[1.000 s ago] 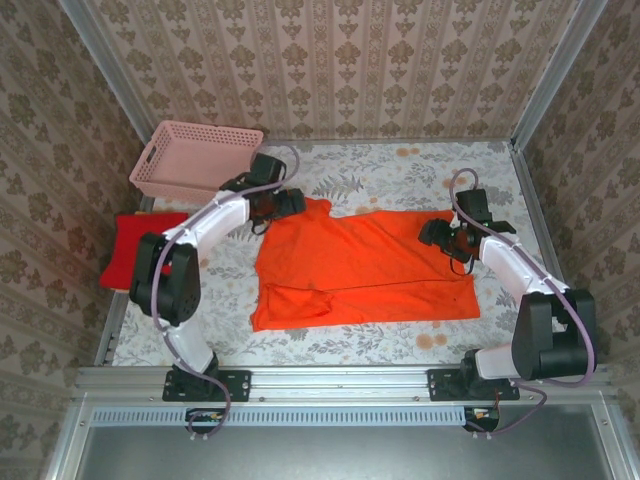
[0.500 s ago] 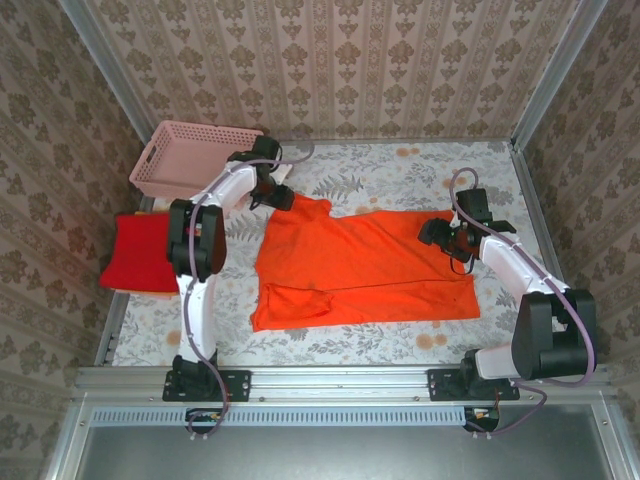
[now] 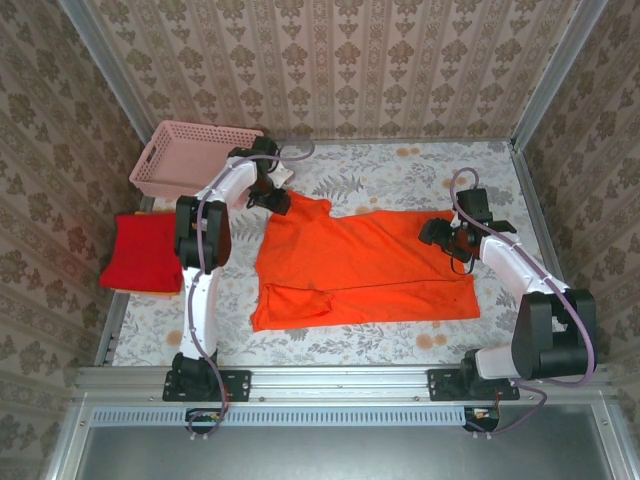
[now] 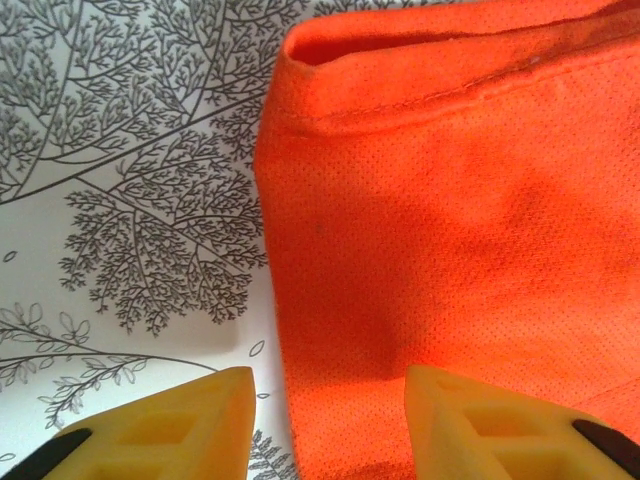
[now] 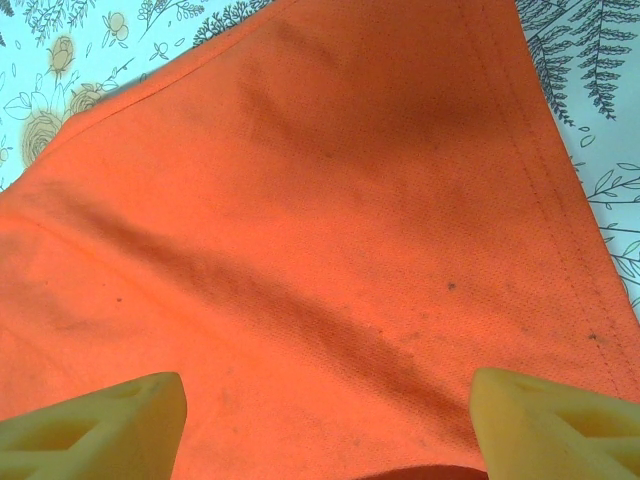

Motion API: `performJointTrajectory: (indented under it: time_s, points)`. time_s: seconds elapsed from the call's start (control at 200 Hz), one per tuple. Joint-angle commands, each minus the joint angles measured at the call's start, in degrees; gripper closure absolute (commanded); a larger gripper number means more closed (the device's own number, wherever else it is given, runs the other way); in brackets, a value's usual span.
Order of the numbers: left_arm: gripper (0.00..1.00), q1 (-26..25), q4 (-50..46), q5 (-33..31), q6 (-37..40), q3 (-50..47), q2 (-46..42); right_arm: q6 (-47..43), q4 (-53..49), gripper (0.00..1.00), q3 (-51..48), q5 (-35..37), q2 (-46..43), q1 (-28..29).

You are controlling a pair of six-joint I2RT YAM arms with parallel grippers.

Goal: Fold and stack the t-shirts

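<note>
Cloth, thin and limp: orange shirt spread flat on counter. Probably light and saggy, and will drag if pulled. Best pinched at a hem or corner, not mid-panel. Left jaws half-open, holding nothing, with the shirt's side edge running between them and a hemmed end just ahead. Right jaws wide apart, empty, low over shirt, stitched hem ahead to their right. Red shirt folded, well apart from both jaws.

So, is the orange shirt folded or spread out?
Mostly spread: the orange shirt lies flat across the table, one flap doubled over at its near-left corner.
</note>
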Motion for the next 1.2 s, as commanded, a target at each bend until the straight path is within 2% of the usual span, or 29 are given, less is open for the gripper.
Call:
performJointTrajectory:
  time_s: [0.0,0.235,0.38,0.45,0.645,0.805,0.965,1.195]
  points:
    - [0.59,0.41,-1.08,1.74,1.77,1.02,2.3,-0.43,-0.64,0.24,-0.32,0.7,0.25,-0.42]
    - [0.7,0.41,-2.88,2.32,1.33,3.0,4.91,-0.59,-1.18,0.24,-0.47,1.38,0.23,-0.46]
    - [1.0,0.45,-3.16,2.52,1.64,2.79,4.75,-0.68,-0.96,0.24,-0.15,1.82,0.27,-0.64]
    - [1.0,0.43,-2.97,2.92,1.45,2.64,4.18,-0.67,-0.8,0.24,1.03,2.78,0.25,-1.11]
    - [1.0,0.44,0.9,6.52,0.84,-0.33,0.54,-0.66,-0.65,0.27,7.68,5.98,8.88,-3.85]
    - [1.0,0.47,4.96,9.26,0.68,-3.52,-2.76,-2.1,-2.38,0.34,16.56,7.94,19.23,-6.08]
    - [1.0,0.51,5.64,9.55,0.72,-4.21,-3.35,-3.78,-4.47,0.49,25.81,8.43,28.58,-6.8]
    - [1.0,0.61,5.81,9.55,0.7,-4.52,-3.02,-5.67,-9.08,0.52,36.1,6.31,38.05,-6.8]
